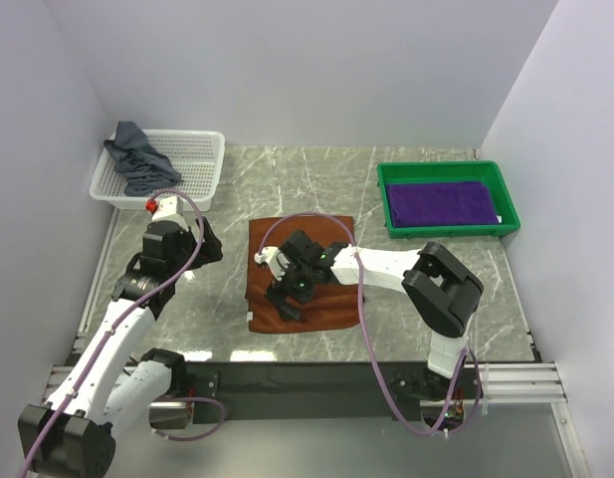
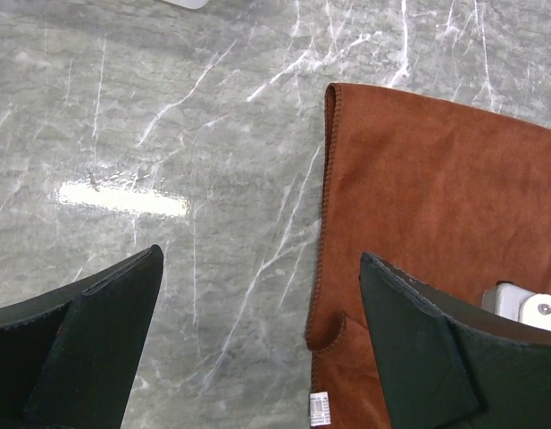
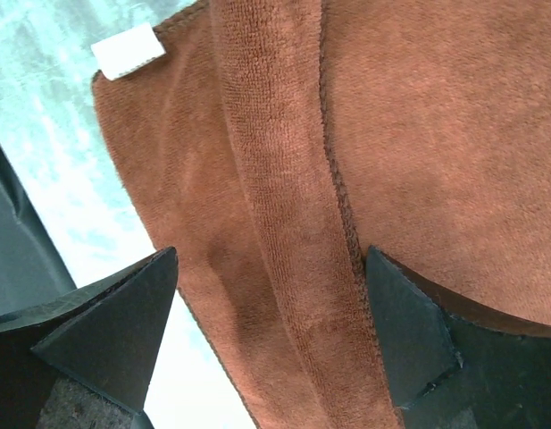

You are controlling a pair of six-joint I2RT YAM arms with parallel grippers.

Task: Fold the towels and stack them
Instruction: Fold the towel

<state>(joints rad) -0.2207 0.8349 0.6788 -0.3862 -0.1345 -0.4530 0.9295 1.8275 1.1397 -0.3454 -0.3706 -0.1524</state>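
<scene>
The rust-brown terry towel [image 3: 436, 134] lies mid-way on the grey marbled table [image 2: 123, 107], one edge lapped over. The right pincer [image 3: 271, 259] hovers open above that lap. The left pincer [image 2: 262, 255], also open, hangs beside the towel's left hem. Best pinch both corners evenly and fold squarely.

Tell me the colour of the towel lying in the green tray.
Purple towel; the top external view shows it best.

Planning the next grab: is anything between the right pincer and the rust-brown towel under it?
Nothing visible does. The right pincer hangs open directly over the rust-brown towel, above a folded edge near its white label; only cloth shows beneath it.
</scene>
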